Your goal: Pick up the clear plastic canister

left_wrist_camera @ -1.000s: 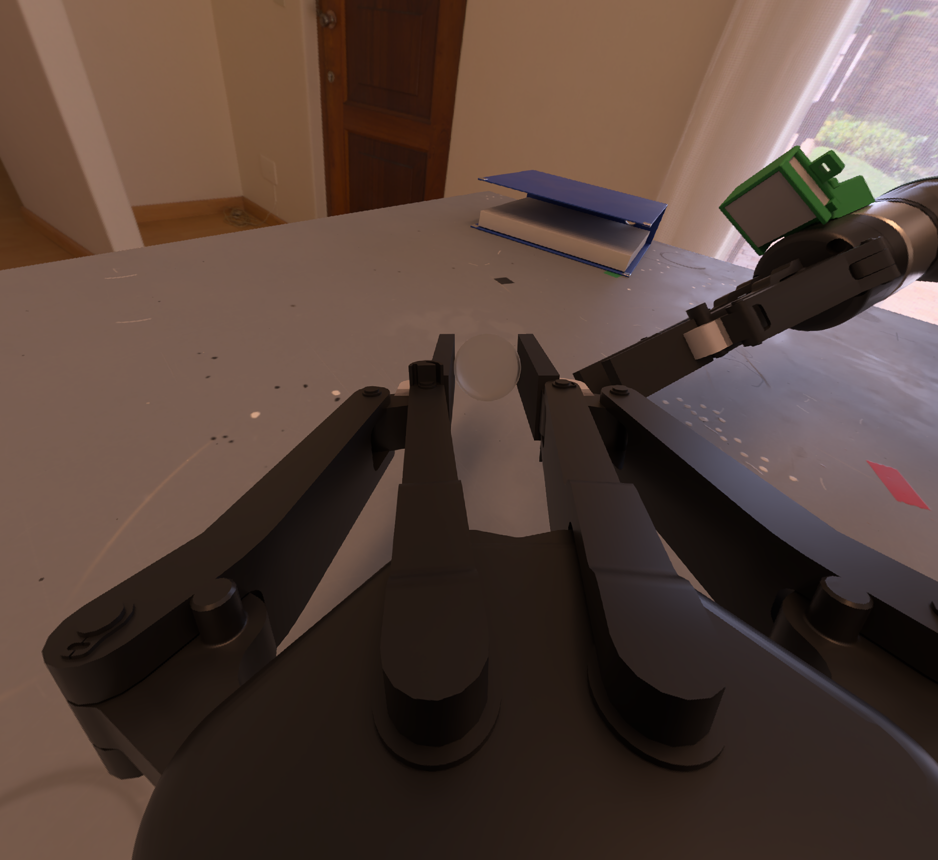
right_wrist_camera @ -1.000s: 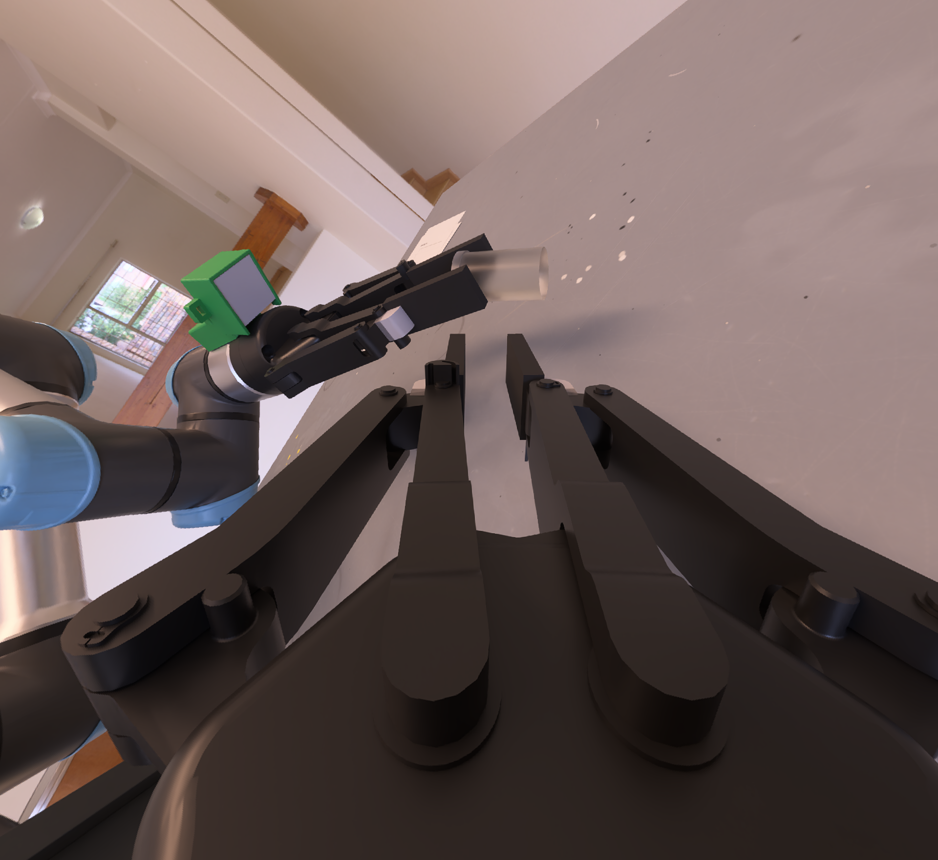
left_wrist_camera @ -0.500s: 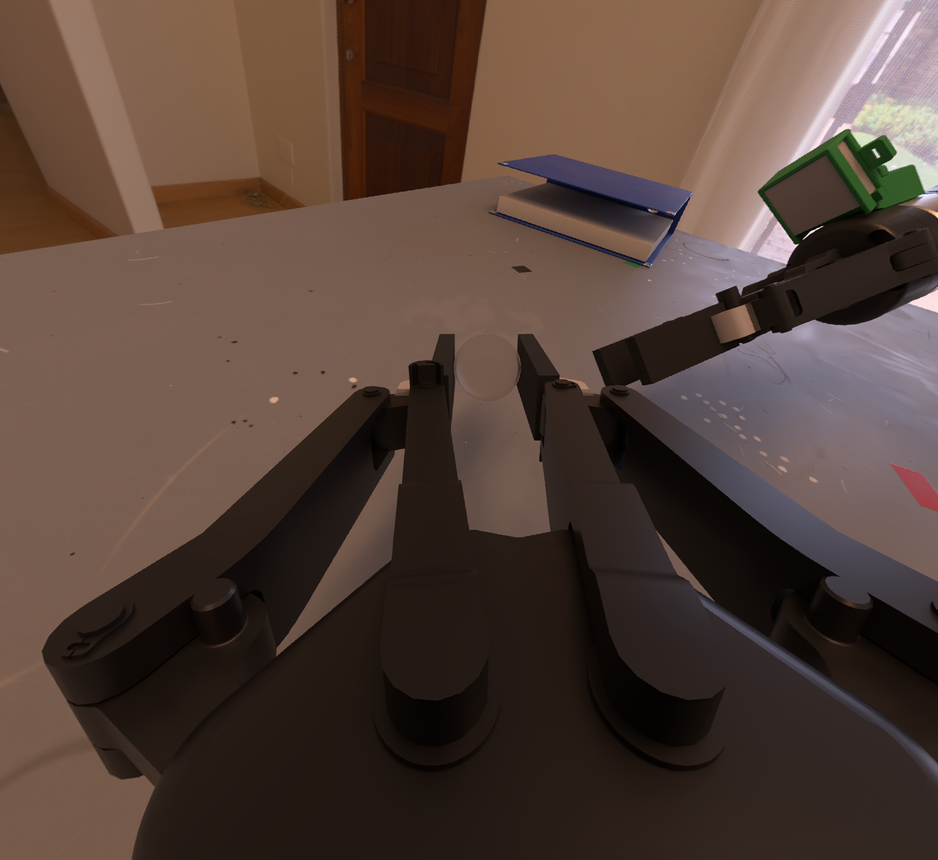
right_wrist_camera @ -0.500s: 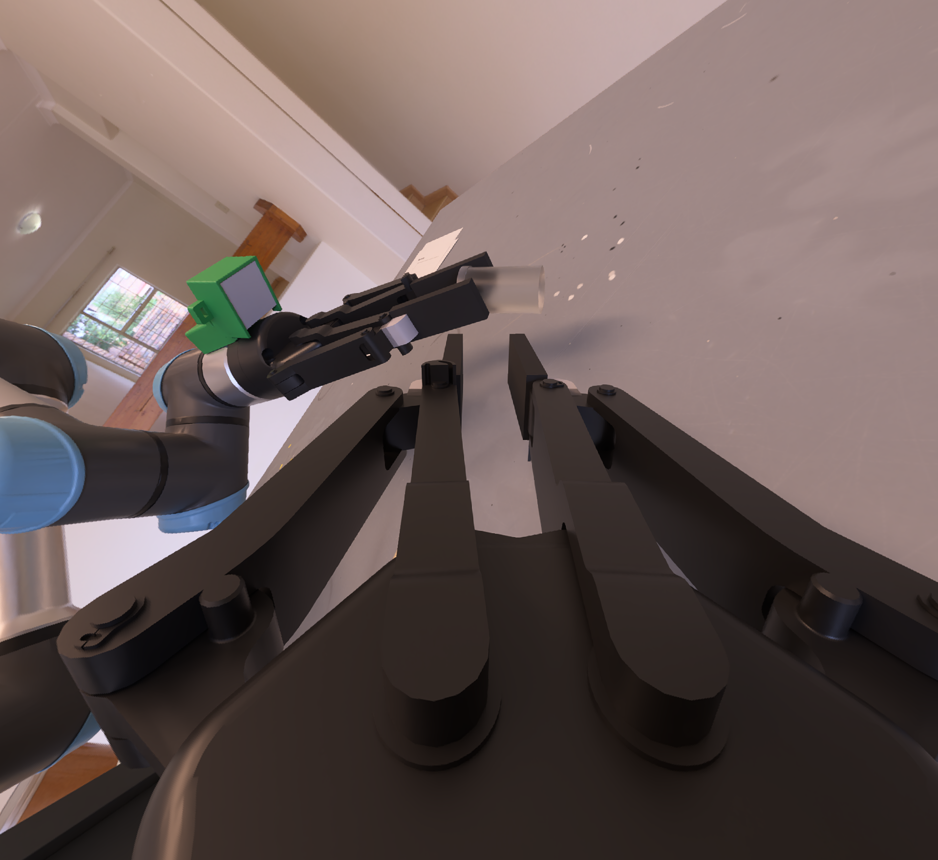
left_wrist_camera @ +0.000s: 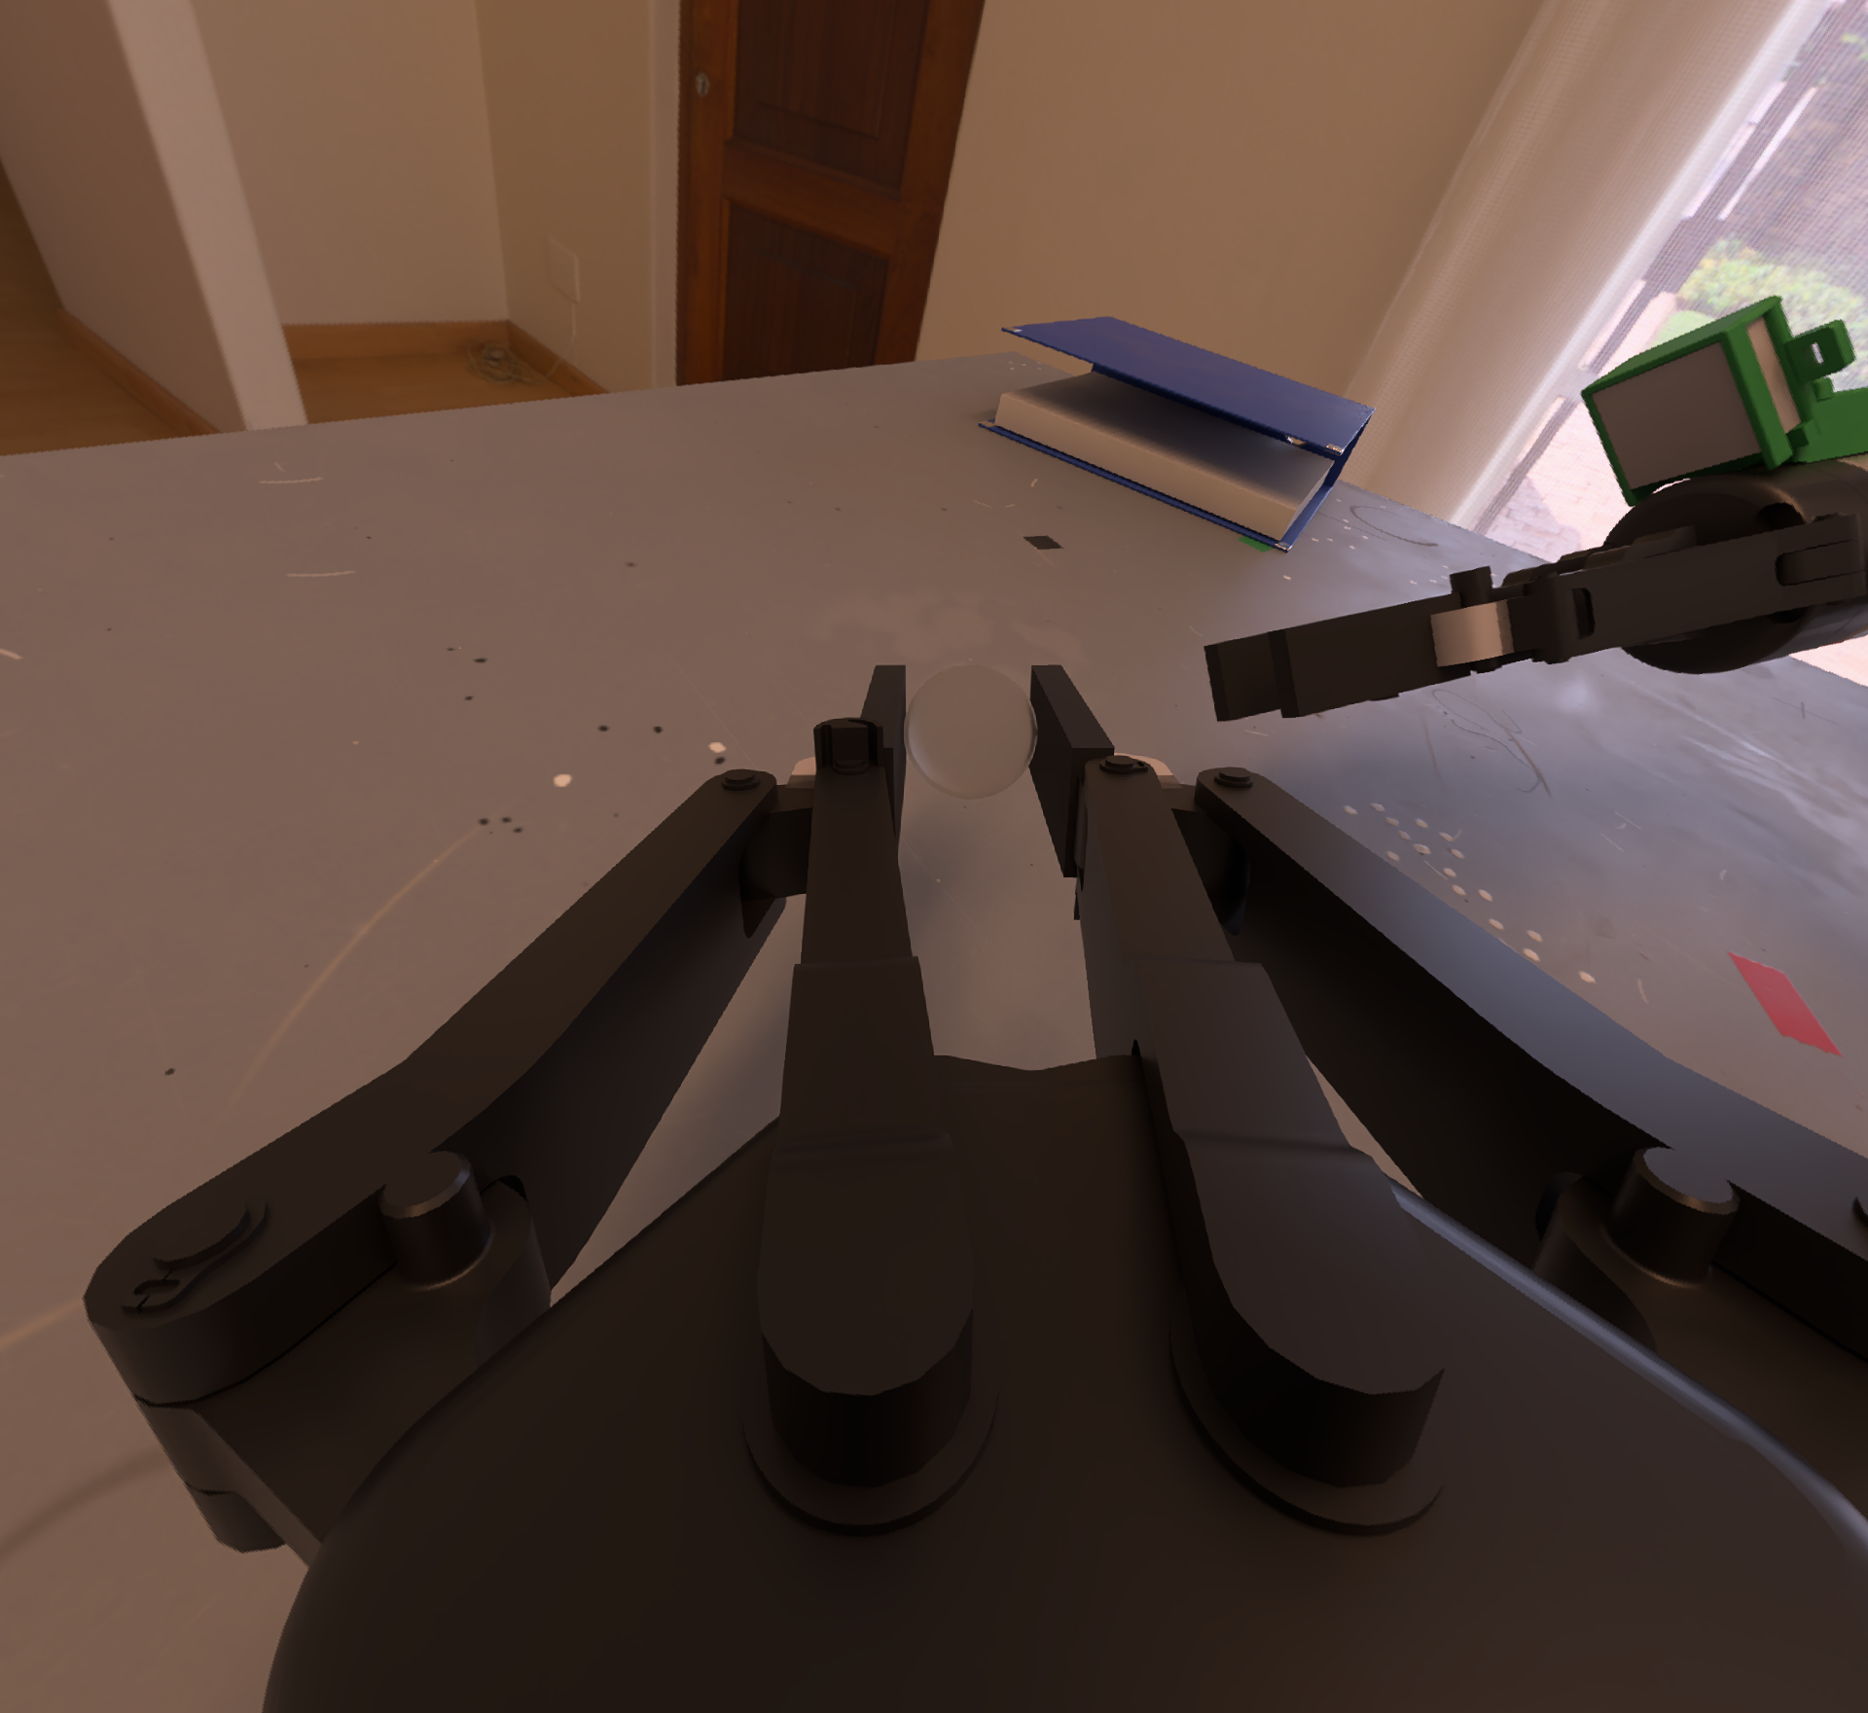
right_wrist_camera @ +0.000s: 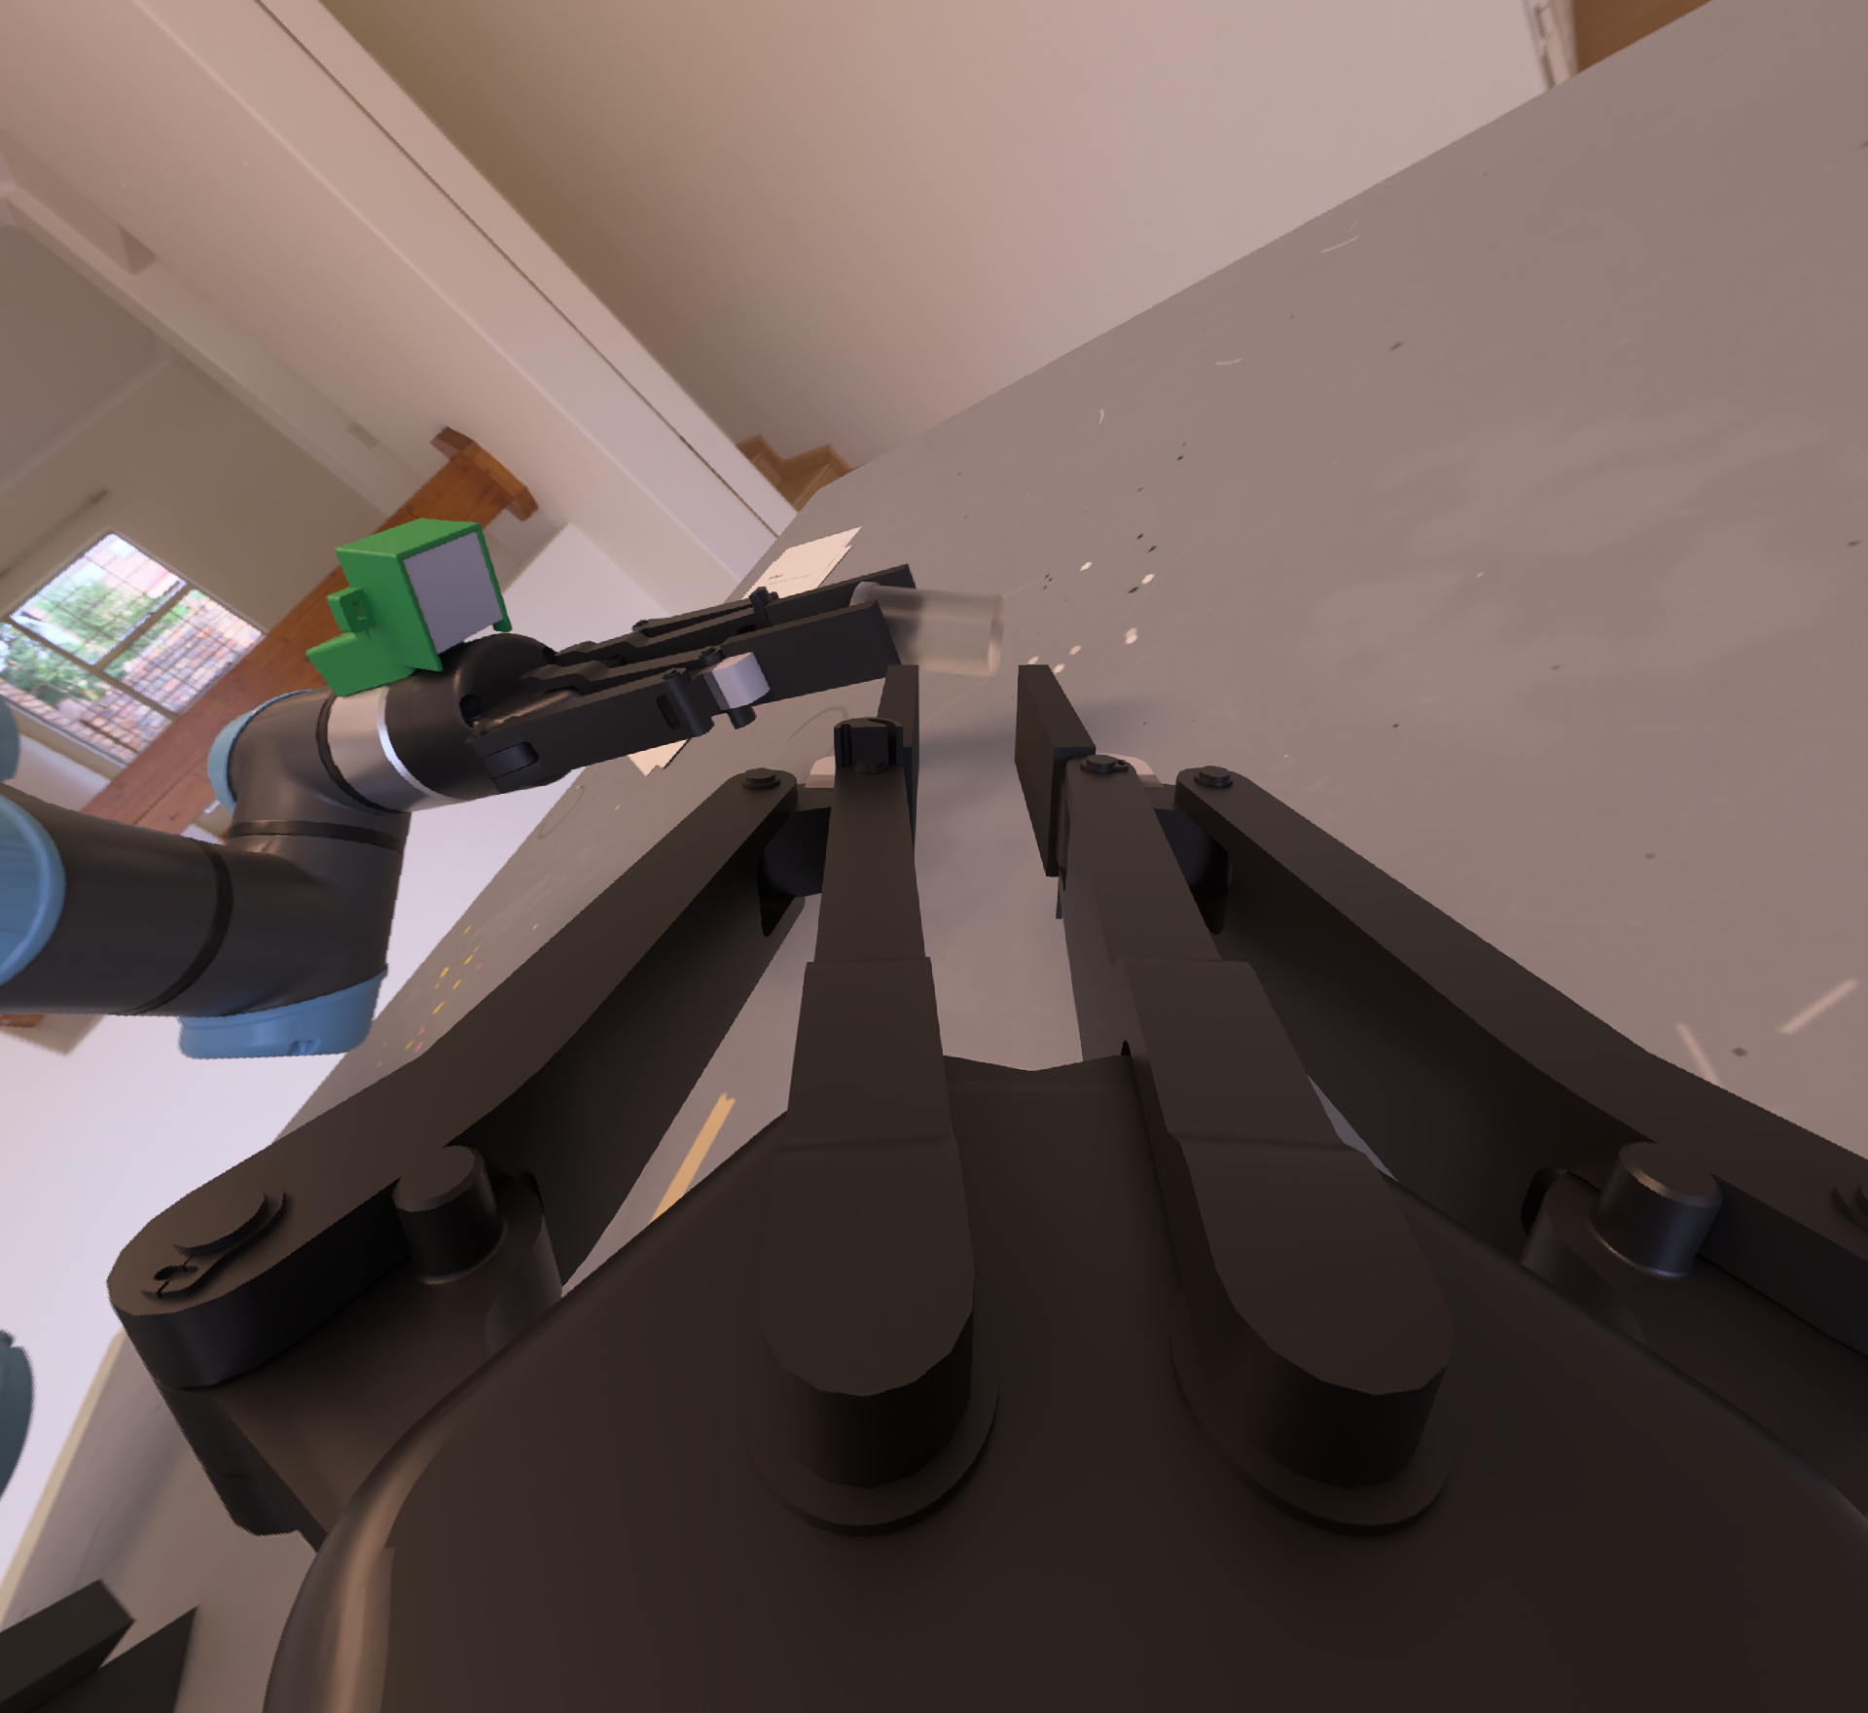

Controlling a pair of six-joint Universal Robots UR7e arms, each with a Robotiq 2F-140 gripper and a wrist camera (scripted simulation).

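The clear plastic canister (left_wrist_camera: 970, 733) is a small see-through cylinder seen end-on between my left gripper's (left_wrist_camera: 968, 727) black fingertips. The left gripper is shut on it and holds it above the grey table (left_wrist_camera: 404, 654). In the right wrist view the canister (right_wrist_camera: 950, 629) sticks out sideways past the left gripper's fingertips (right_wrist_camera: 869, 624). My right gripper (right_wrist_camera: 968, 717) is empty, its fingers drawn close with a narrow gap. It hovers beside the left one, apart from the canister, and also shows in the left wrist view (left_wrist_camera: 1228, 689) at right.
A blue binder (left_wrist_camera: 1183, 437) lies at the table's far right edge. A red mark (left_wrist_camera: 1784, 1003) is on the table at right, and a white paper slip (right_wrist_camera: 814, 558) lies near the far edge. A wooden door and a curtained window stand beyond.
My left gripper has stayed nearly in place with the canister, and the table below looks much the same. The right gripper has drawn back to the right, away from the left fingers.
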